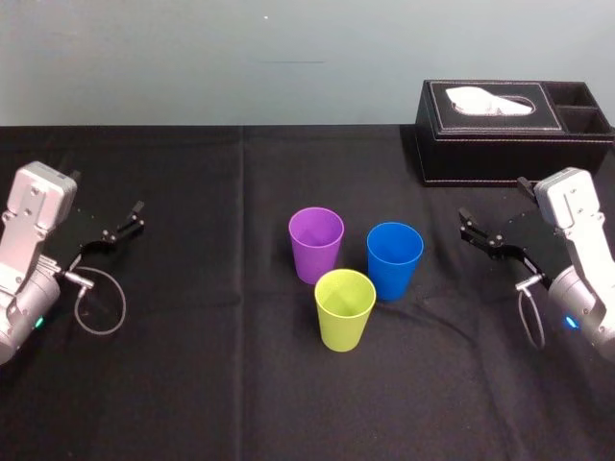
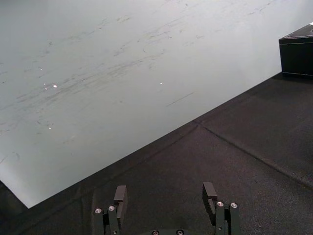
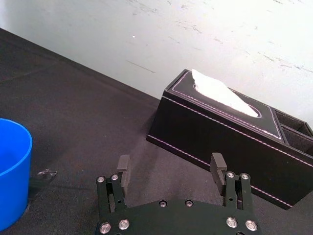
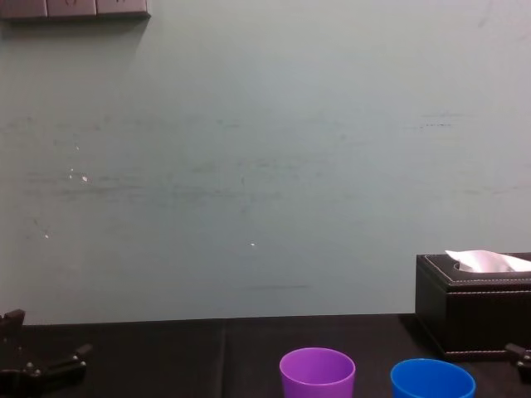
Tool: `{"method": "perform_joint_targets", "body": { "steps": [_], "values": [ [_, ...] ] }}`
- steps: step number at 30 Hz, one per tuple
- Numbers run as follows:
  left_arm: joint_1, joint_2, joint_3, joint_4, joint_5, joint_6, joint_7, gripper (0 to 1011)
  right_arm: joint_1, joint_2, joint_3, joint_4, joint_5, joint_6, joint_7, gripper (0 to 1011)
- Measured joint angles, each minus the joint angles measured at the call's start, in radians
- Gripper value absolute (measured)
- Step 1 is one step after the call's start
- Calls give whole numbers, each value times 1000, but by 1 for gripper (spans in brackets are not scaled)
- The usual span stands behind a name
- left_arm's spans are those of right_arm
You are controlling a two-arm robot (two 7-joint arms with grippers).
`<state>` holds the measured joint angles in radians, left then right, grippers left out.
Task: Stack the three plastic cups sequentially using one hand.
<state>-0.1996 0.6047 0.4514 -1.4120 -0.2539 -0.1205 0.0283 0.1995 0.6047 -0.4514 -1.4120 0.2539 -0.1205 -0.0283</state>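
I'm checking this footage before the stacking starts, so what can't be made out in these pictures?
- purple cup, blue cup: lower bodies cut by the chest view's bottom edge.
- blue cup: about half cut by the right wrist view's edge.
- tissue box: right end cut by the chest view's edge.

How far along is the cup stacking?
Done: nothing. The purple cup, blue cup and yellow-green cup stand upright in a cluster, none nested. In hand: nothing. The left gripper and right gripper are open and empty, out to either side of the cups. Left: the whole job, both stacking moves.
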Motion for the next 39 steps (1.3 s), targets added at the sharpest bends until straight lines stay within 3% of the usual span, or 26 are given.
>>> {"method": "perform_joint_targets", "body": {
  "steps": [39],
  "values": [
    [0,0,0,0,0,0,0,1011,0,0,0,0,0,0,0,1003]
  ]
}}
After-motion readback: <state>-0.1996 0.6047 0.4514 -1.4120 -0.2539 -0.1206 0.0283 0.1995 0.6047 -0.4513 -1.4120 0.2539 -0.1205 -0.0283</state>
